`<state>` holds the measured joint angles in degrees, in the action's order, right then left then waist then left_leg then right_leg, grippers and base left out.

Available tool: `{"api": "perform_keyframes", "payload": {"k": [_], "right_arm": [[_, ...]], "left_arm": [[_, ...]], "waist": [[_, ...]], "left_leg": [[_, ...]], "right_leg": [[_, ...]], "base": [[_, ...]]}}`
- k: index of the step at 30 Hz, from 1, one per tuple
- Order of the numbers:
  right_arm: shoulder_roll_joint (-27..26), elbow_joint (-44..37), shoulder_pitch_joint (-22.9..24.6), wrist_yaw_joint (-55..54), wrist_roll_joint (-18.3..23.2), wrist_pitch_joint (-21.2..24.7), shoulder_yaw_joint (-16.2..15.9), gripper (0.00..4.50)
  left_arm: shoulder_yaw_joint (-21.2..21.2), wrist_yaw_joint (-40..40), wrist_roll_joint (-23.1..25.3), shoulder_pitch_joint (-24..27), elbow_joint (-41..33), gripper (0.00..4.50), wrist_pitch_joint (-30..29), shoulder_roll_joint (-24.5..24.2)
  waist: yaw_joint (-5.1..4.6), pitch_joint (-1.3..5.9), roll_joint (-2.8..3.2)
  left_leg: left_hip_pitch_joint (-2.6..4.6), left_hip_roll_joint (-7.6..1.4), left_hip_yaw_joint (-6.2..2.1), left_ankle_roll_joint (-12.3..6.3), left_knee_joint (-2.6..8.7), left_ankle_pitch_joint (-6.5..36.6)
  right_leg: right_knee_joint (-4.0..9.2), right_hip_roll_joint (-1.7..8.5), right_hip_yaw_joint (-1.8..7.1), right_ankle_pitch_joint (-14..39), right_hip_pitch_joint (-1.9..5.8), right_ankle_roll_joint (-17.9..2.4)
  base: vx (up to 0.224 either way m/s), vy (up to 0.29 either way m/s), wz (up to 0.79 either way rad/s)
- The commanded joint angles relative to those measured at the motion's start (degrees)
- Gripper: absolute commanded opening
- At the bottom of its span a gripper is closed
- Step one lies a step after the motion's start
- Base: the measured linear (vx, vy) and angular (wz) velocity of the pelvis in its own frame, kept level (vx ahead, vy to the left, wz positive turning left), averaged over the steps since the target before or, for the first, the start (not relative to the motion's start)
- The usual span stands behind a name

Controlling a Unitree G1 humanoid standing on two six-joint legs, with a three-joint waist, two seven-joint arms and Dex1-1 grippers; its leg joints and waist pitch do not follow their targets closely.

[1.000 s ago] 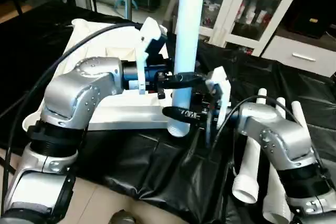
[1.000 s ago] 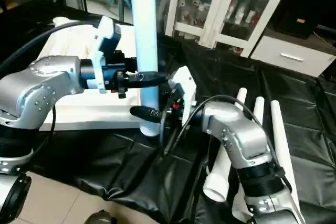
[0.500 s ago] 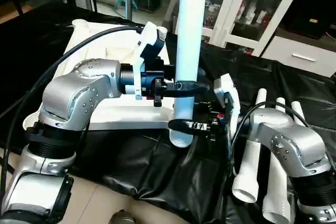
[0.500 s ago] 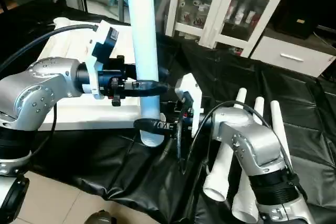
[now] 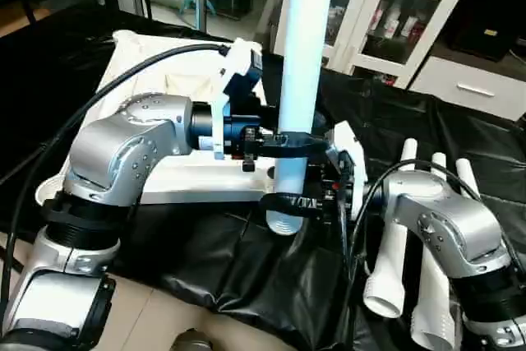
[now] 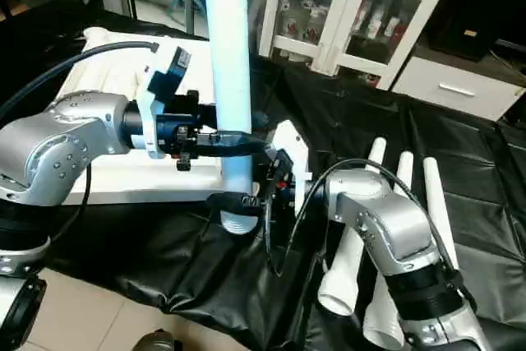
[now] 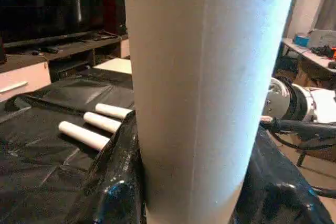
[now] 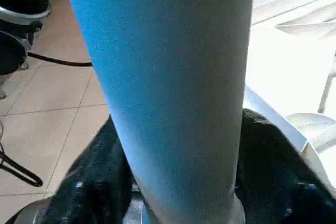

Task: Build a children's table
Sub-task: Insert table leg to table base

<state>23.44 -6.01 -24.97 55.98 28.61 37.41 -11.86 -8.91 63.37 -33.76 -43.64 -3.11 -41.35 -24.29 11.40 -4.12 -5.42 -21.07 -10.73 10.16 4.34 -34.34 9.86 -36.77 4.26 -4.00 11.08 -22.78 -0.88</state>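
A long white table leg (image 5: 301, 80) stands nearly upright, narrow threaded end down, just off the front right corner of the white table top (image 5: 156, 80). That top lies flat on the black-draped worktable. My left gripper (image 5: 297, 139) is shut on the leg at mid-height, reaching in from the left. My right gripper (image 5: 288, 203) is shut on the leg's lower end from the right, one black finger (image 5: 283, 201) lying across its front. The leg (image 7: 205, 93) fills the left wrist view close up, and the leg (image 8: 168, 87) likewise fills the right wrist view.
Three more white legs (image 5: 396, 244) lie side by side on the black cloth (image 5: 246, 269) at the right, beside my right forearm. A white glass-door cabinet (image 5: 386, 14) stands behind the worktable. The worktable's front edge and tiled floor (image 5: 164, 326) are near.
The leg's top has leaned slightly to the right and my left gripper has shifted right with it. My right gripper has dropped to the leg's lower end and narrowed around it.
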Motion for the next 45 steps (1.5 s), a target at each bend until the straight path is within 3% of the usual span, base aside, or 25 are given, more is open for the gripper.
{"api": "perform_keyframes", "payload": {"k": [1,7,8,25,28,39,43,45], "right_arm": [[0.5,0.3,-0.5,-0.4,-1.0,-0.5,-0.1,2.33],[0.7,0.1,-0.3,-0.1,-1.2,-0.5,-0.5,2.04],[0.9,0.1,-0.3,-0.1,-1.3,-0.6,-0.6,2.03],[0.8,0.1,-0.1,0.1,-1.9,-1.1,-0.5,1.96],[0.5,0.1,-0.1,-0.3,-1.9,-1.1,-0.2,1.96],[-1.7,1.4,-0.3,-4.5,-0.8,-1.2,3.6,1.90],[-3.0,6.7,-1.8,-10.6,-2.7,-3.4,7.8,1.89],[-3.2,7.6,-2.1,-11.6,-3.1,-3.7,8.3,1.89]], "left_arm": [[-1.0,0.3,0.5,-0.8,-0.9,1.85,0.6,0.1],[-1.2,0.7,0.7,-0.8,-0.8,1.85,0.7,0.0],[-1.4,0.9,0.7,-0.7,-0.8,1.85,0.7,-0.2],[-2.4,0.4,1.7,-0.8,-0.3,1.85,-0.6,-1.3],[-1.8,0.2,1.0,-0.9,-0.7,2.55,-1.6,-1.6],[3.1,-1.7,-1.2,-1.3,1.4,3.39,-0.9,-1.0],[9.6,-4.9,-4.3,-1.8,4.0,3.67,-2.3,-0.5],[10.4,-5.1,-4.6,-1.6,4.2,3.67,-2.3,-0.8]], "waist": [[-0.06,4.45,1.52],[-0.05,4.40,1.55],[-0.03,4.41,1.80],[-0.07,4.47,1.82],[-0.08,4.43,1.84],[-0.11,4.45,2.20],[-0.11,4.52,2.20],[-0.17,4.47,2.19]], "left_leg": [[1.12,-2.49,-1.17,4.66,4.37,13.6],[1.14,-2.51,-1.19,4.75,4.40,14.0],[1.20,-2.54,-1.24,4.84,4.42,14.2],[1.20,-2.48,-1.20,4.84,4.37,14.2],[1.23,-2.48,-1.23,4.92,4.39,14.8],[1.28,-2.46,-1.28,5.38,4.41,15.5],[1.14,-2.28,-1.23,5.75,4.29,15.2],[1.26,-2.25,-1.24,5.91,4.30,16.0]], "right_leg": [[4.17,4.46,2.88,9.5,2.59,-9.0],[4.26,4.51,2.91,10.4,2.55,-8.8],[4.19,4.50,2.88,10.4,2.50,-8.8],[4.08,4.40,2.88,8.9,2.58,-9.4],[4.17,4.43,2.88,9.7,2.58,-9.3],[4.16,4.45,2.86,9.6,2.51,-9.5],[4.04,4.43,2.81,9.3,2.49,-10.0],[4.15,4.42,2.78,10.7,2.43,-9.9]], "base": [[0.000,0.000,0.00],[0.000,0.000,0.00],[0.000,0.000,0.00],[0.000,0.000,0.00],[0.000,0.000,0.00],[0.000,0.000,0.00],[0.000,0.000,0.00],[0.000,0.000,0.00]]}}
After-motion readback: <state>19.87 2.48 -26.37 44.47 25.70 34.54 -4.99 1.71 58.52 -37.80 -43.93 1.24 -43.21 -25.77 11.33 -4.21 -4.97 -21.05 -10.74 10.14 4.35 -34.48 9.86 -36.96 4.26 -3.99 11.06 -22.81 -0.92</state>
